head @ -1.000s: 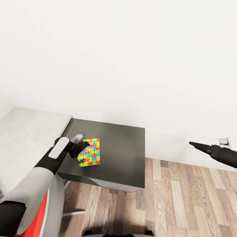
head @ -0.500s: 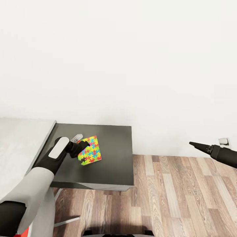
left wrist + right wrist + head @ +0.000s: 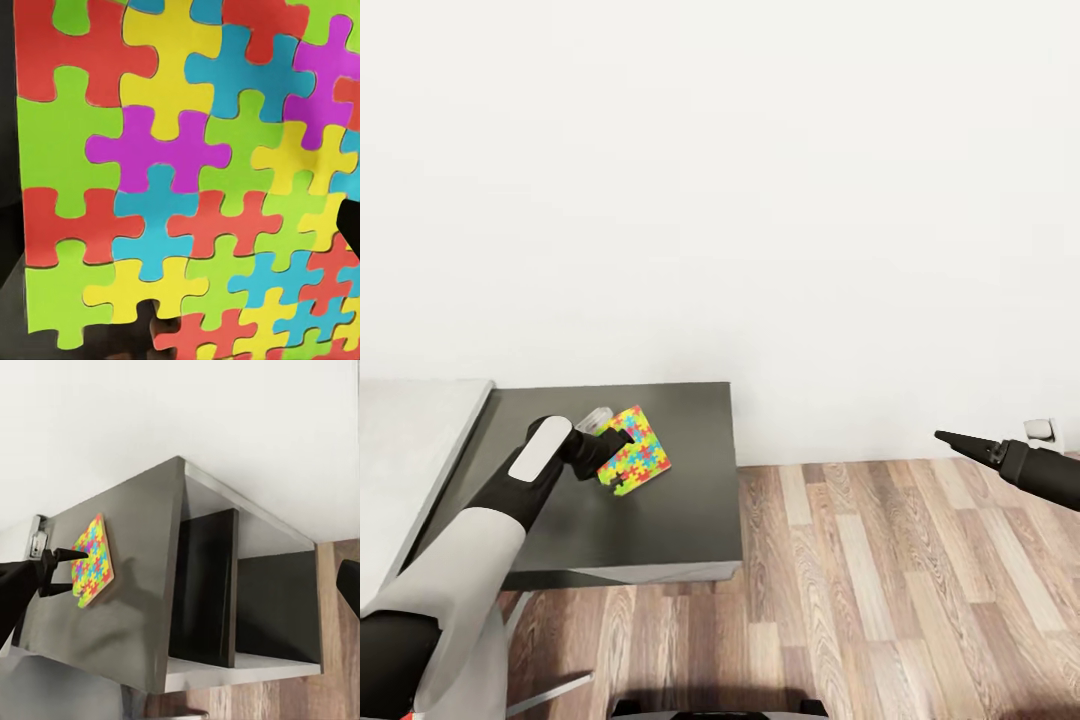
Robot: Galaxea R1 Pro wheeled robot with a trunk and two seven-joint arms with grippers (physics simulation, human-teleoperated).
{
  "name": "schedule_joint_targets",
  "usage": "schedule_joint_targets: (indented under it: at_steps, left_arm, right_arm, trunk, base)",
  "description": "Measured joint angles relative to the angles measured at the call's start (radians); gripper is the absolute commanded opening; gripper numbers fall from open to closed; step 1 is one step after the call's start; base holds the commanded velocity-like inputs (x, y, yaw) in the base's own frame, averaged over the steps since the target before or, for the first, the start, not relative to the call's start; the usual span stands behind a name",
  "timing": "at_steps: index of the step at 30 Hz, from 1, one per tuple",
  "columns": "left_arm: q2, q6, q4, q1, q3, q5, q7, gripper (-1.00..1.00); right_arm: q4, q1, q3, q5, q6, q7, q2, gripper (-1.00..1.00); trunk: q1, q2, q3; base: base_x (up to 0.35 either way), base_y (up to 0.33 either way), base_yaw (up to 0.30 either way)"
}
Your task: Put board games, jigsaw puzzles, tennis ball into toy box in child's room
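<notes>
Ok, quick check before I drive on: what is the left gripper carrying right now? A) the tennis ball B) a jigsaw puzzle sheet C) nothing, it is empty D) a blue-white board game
B. The left gripper is closed on the edge of a jigsaw puzzle, its multicoloured interlocking pieces tilted above the dark table section; the left wrist view shows the same sheet up close.

Three views sharing jigsaw puzzle [image 3: 632, 452]

One puzzle [image 3: 633, 451]; one table [image 3: 680, 500]; two arms, each with one gripper: left [image 3: 616, 452], right [image 3: 950, 438].
</notes>
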State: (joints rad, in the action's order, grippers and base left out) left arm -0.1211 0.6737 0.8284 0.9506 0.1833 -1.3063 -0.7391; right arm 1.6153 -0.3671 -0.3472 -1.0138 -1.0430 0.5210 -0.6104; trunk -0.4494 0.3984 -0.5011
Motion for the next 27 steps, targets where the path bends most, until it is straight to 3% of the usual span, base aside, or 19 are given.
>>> schedule_joint_targets:
  at_steps: [18,27]
  left_arm:
    - [-0.012,0.001,0.008,0.001,-0.001,-0.004,-0.006,1.0]
    - [-0.016,0.002,0.008,0.0,-0.002,-0.002,-0.007,1.0]
  right_arm:
    - [0.0,0.0,0.0,0.0,0.0,0.0,0.0,1.0]
    - [0.0,0.0,0.0,0.0,0.0,0.0,0.0,1.0]
  trunk:
    - [0.0,0.0,0.0]
    - [0.0,0.0,0.0]
  base:
    - [0.002,0.002,-0.009]
    - [0.123,0.093,-0.001]
